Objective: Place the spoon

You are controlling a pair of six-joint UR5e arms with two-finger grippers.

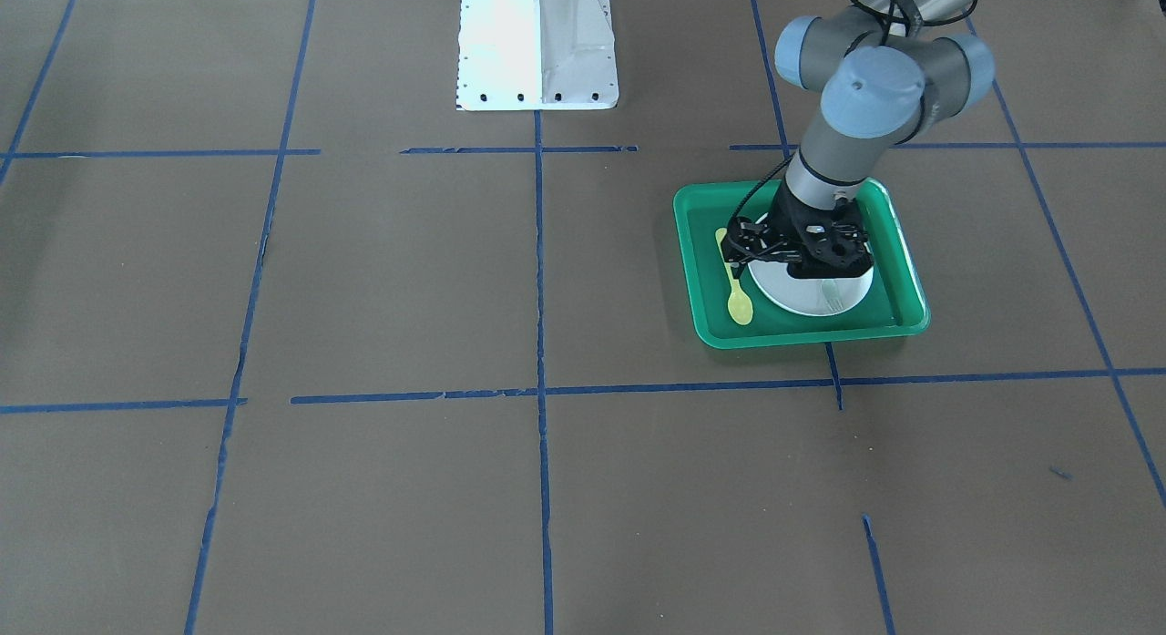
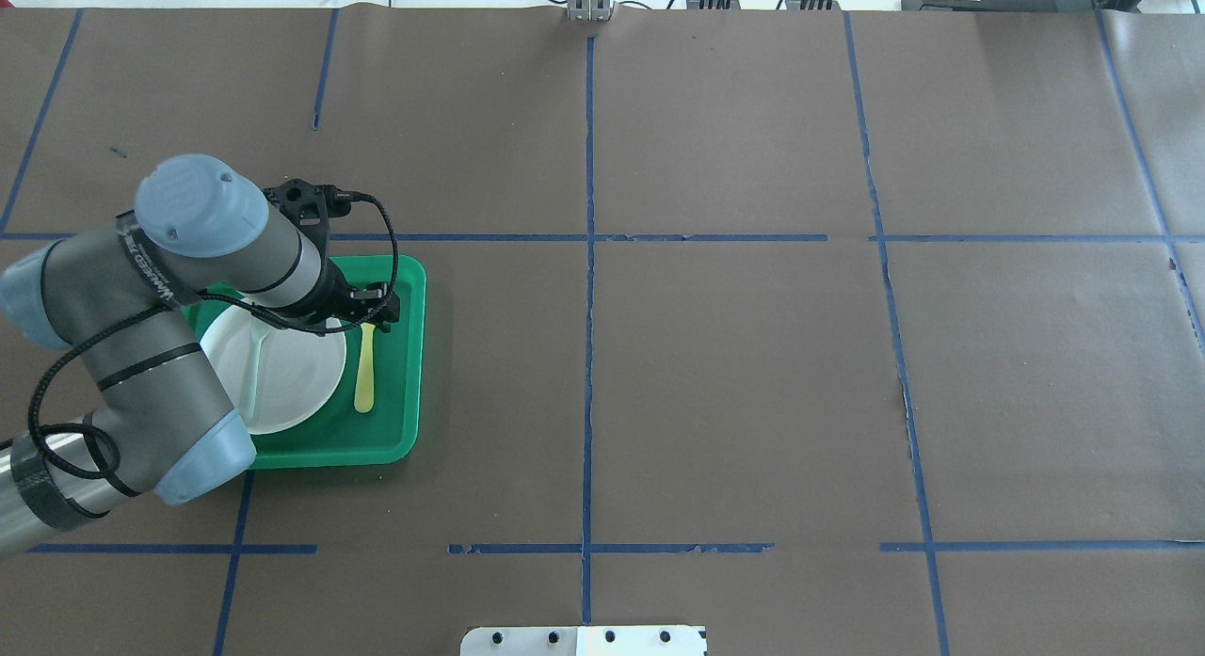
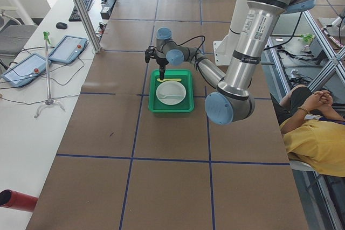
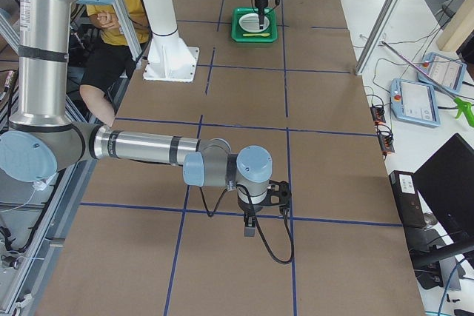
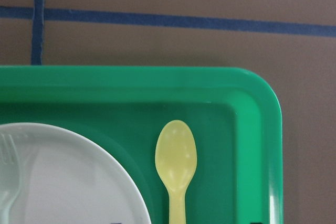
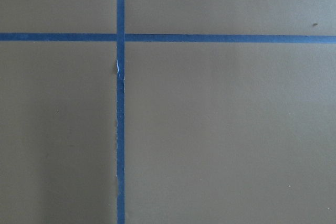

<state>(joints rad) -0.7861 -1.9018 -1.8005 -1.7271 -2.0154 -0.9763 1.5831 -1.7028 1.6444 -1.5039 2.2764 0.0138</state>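
Spoon (image 2: 365, 378) lies flat in the green tray (image 2: 411, 374) on the counter (image 2: 715, 374), just right of the white plate (image 2: 282, 374). Left fingers (image 2: 384, 315) hover spread over its handle end, gripping nothing. Right fingers (image 4: 249, 227): empty, cannot tell if open or closed. Risk: a finger snags the handle on lift-off and flicks the spoon out.

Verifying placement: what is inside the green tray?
A white plate carrying a pale fork, and the yellow spoon lying on the tray floor beside it. The left gripper covers the spoon's handle end.

Brown table (image 2: 734, 383), blue tape grid (image 2: 588, 355); green tray (image 2: 329, 452) on robot's left half; white base mount (image 1: 537, 43).
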